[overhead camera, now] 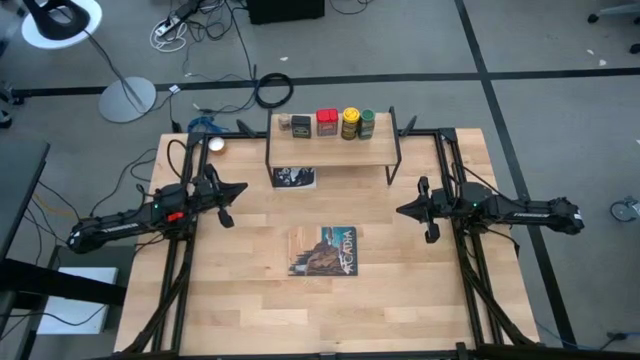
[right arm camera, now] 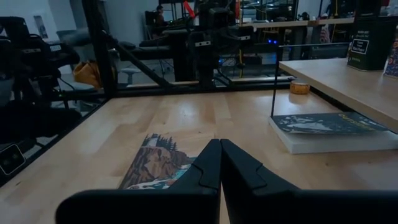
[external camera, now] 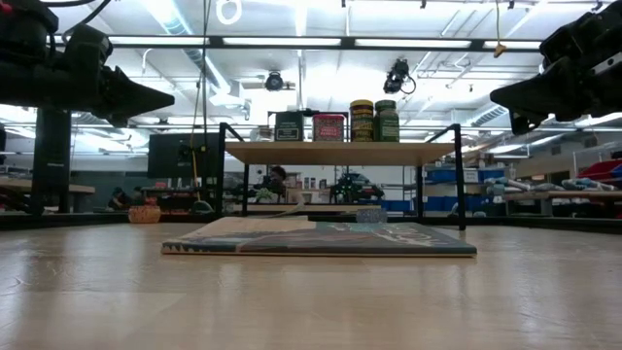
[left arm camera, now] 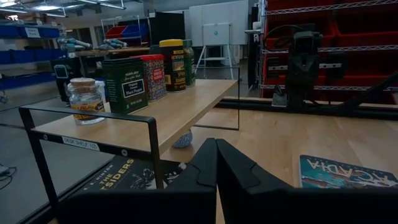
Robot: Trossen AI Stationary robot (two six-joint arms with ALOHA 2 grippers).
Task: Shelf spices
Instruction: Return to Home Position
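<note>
Pale wood forms the shelf [overhead camera: 335,153], a narrow board on thin black metal legs. It stands at the 12 o'clock edge of the table [overhead camera: 250,300], its long axis running from 9 to 3 o'clock. Five containers stand upright on it in a single row along that axis, close together. Counted from the 9 o'clock end, they are one cork-topped tiny clear jar [overhead camera: 284,123], one black tin [overhead camera: 302,125], one red tin [overhead camera: 327,122], one yellow-capped jar [overhead camera: 350,123] and one green-capped jar [overhead camera: 367,123].

Two books lie flat: a picture-covered book [overhead camera: 325,250] at the table's centre, and a darker book [overhead camera: 294,177] under the shelf's 9 o'clock end.

At 9 o'clock the left gripper [left arm camera: 216,142] hangs above the table, pointing toward 3 o'clock with its jaws pressed together on nothing. At 3 o'clock the right gripper [right arm camera: 220,142] points toward 9 o'clock, raised likewise, its jaws together and empty.
</note>
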